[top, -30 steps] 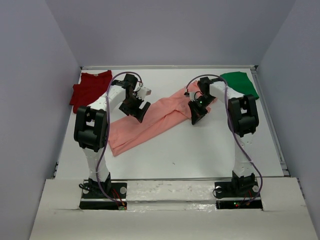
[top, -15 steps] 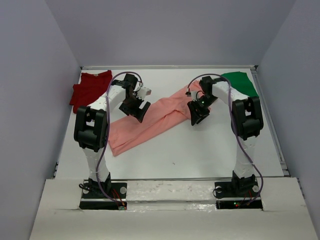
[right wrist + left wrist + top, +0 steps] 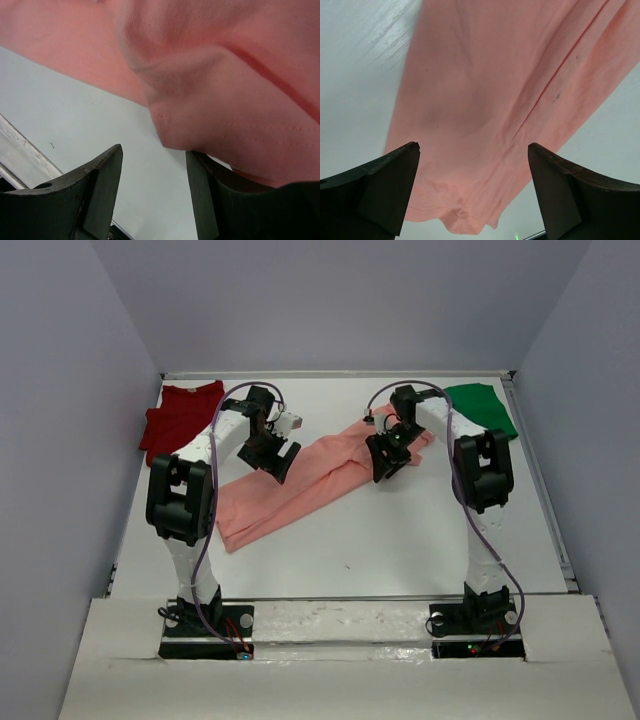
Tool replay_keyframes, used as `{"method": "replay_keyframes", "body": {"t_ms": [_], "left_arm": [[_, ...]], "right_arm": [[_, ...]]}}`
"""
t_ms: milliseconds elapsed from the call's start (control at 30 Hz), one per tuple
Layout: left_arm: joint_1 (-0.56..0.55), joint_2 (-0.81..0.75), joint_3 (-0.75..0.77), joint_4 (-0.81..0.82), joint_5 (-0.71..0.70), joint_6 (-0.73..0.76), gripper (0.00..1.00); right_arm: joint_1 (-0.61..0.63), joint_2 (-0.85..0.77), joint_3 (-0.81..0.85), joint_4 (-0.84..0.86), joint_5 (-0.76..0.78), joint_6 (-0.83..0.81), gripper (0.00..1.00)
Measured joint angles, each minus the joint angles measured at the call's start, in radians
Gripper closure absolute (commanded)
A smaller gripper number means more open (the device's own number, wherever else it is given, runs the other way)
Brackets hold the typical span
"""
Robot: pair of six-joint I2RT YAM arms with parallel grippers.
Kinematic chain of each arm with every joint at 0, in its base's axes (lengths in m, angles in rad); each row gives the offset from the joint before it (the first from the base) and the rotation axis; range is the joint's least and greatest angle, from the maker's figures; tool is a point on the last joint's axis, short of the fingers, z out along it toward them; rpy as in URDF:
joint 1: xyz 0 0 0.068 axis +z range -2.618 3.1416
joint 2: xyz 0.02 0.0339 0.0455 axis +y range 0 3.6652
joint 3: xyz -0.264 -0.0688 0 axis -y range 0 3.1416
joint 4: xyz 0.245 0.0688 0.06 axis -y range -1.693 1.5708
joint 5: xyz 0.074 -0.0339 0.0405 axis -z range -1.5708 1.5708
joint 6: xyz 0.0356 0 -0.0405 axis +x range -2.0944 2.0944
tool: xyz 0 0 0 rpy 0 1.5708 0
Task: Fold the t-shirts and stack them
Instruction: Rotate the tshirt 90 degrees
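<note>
- Table [image 3: 400, 540]: white work surface walled on three sides. It carries all three t-shirts, and both arms are bolted at its near edge.
- Salmon-pink t-shirt [image 3: 320, 475]: lies in a long, partly folded band running diagonally across the middle of the table, from near-left to far-right. In the left wrist view it is flat cloth with one seam running lengthwise [image 3: 485, 100]. In the right wrist view it is a bunched fold with a stitched hem [image 3: 225, 75].
- Dark red t-shirt [image 3: 180, 418]: spread out at the far-left corner of the table, well apart from the pink band.
- Bright green t-shirt [image 3: 482, 405]: lies at the far-right corner, just beyond the right arm's forearm and partly hidden by it.
- Left gripper [image 3: 275, 455]: poised over the middle-left stretch of the pink band. Its jaws are spread wide and released [image 3: 472, 150], with cloth showing across the whole gap and nothing pinched.
- Right gripper [image 3: 385, 458]: sits at the far-right end of the pink band. Its jaws are parted [image 3: 155, 152], bare table shows between them, and the hemmed fold bulges just past the fingertips with nothing clamped.
</note>
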Motion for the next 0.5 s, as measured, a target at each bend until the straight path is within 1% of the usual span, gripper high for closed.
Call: {"method": "replay_keyframes", "body": {"t_ms": [200, 500], "left_arm": [[0.000, -0.001, 0.000, 0.000, 0.003, 0.001, 0.01], [0.000, -0.002, -0.008, 0.001, 0.012, 0.001, 0.01]], "right_arm": [[0.013, 0.023, 0.018, -0.006, 0.000, 0.000, 0.42], [0.029, 0.056, 0.035, -0.007, 0.006, 0.004, 0.63]]}}
